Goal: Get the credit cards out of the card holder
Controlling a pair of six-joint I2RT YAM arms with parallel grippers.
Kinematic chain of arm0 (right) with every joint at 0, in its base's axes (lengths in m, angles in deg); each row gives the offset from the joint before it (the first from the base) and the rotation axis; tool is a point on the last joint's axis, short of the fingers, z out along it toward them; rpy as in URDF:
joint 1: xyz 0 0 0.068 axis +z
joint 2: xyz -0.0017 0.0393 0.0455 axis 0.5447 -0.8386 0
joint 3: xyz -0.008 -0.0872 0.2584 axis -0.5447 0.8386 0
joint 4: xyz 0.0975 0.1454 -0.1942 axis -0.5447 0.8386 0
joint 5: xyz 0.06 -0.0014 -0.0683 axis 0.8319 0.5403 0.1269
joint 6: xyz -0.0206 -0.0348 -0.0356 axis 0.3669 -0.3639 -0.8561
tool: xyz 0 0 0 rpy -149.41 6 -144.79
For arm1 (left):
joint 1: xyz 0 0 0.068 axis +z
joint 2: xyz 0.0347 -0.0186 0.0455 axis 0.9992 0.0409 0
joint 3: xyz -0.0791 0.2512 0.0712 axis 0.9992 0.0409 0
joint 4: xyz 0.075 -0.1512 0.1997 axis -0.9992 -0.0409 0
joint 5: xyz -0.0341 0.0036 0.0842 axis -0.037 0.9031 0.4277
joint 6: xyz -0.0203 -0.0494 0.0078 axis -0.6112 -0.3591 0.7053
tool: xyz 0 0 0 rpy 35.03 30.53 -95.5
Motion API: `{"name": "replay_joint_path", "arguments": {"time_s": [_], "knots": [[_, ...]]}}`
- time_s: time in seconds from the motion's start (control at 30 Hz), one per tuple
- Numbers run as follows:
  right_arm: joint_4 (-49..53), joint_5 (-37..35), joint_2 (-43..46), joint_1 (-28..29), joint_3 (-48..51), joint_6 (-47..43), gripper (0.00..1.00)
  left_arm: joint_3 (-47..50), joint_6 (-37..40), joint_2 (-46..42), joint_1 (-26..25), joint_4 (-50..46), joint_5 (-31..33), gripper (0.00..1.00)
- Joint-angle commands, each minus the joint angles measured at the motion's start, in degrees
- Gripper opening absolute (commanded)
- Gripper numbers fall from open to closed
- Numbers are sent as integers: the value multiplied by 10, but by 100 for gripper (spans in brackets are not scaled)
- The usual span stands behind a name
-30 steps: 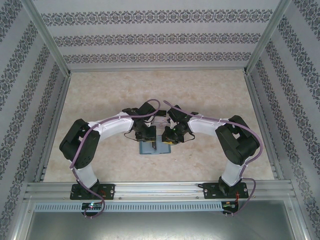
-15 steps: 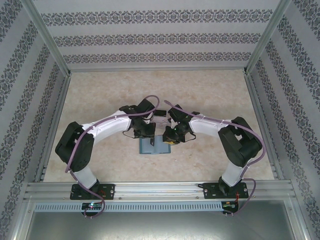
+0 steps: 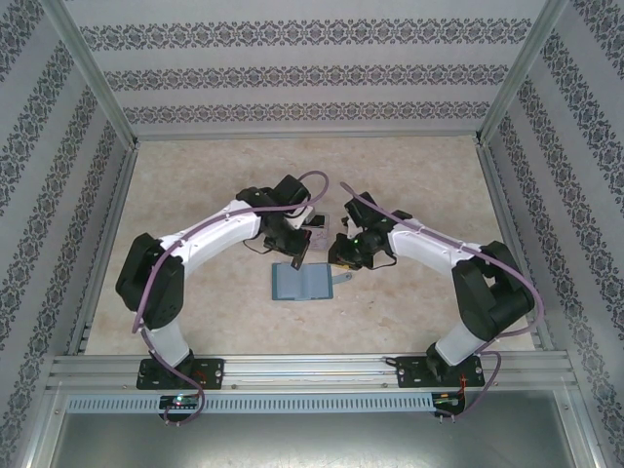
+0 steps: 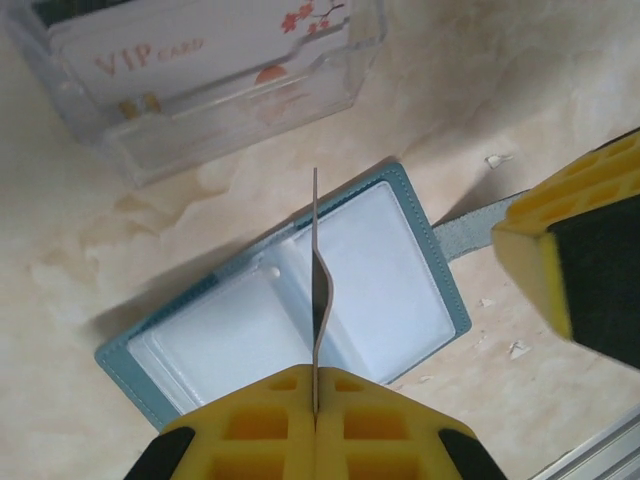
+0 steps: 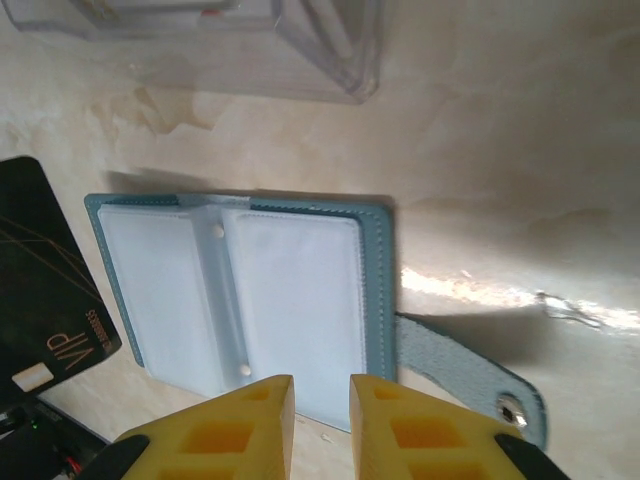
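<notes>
- Three cards are found outside the card holder (image 5: 300,300): a pale card (image 4: 200,50) marked VIP lies in the clear tray (image 4: 150,150) in front of another, and a dark card (image 5: 45,270) is held above the bench (image 3: 419,175).
- The dark card is clamped by its edge in the left gripper (image 4: 315,400), whose fingers are closed tight on it; the card is wholly out of the sleeves.
- Nothing is held by the right gripper (image 5: 322,400); its fingers are parted by a narrow gap and poised over the holder's far right corner.
- The card holder is laid open flat on the bench near the tray, with its closing tab (image 5: 450,370) spread to one side. The visible sleeves are judged empty.
- Outstanding: the dark card is yet to be set down; whether any sleeve hides another card cannot be told.
</notes>
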Motion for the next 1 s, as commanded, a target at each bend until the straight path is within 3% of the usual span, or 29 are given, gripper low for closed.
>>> {"name": "replay_joint_path", "arguments": {"time_s": [0.0, 0.27, 0.53, 0.97], "knots": [[22, -12, 27, -13, 16, -15, 22, -28, 141, 25, 7, -66, 5, 2], [34, -15, 51, -27, 35, -23, 22, -77, 352, 39, 6, -105, 1, 0], [42, -19, 72, -42, 46, -26, 22, -161, 530, 82, 6, -163, 55, 0], [55, -19, 113, -74, 71, -29, 22, -368, 666, 202, 35, -255, 89, 0]]}}
